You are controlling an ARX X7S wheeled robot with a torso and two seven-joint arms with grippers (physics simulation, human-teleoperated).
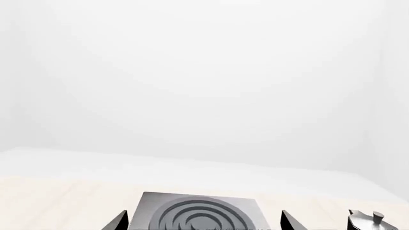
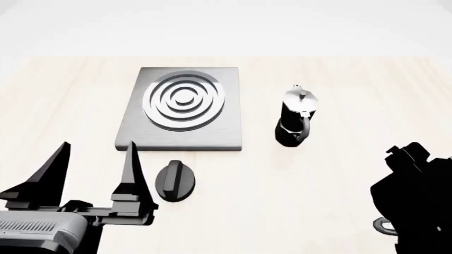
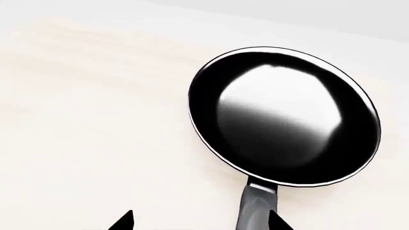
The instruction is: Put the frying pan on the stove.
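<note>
Black fingertips of the right hand (image 3: 201, 221) hang apart and empty over the frying pan's handle, the frying pan (image 3: 284, 115) lying ungrasped on the pale surface (image 3: 96, 120). Nothing sits on the stove (image 2: 182, 108) yet, so grasp, carry and placement all remain; the left hand (image 2: 95, 169) gapes empty near the stove's front edge.

Moka pot (image 2: 297, 117) upright — black knob (image 2: 175, 181) apart, perhaps lying flat.
</note>
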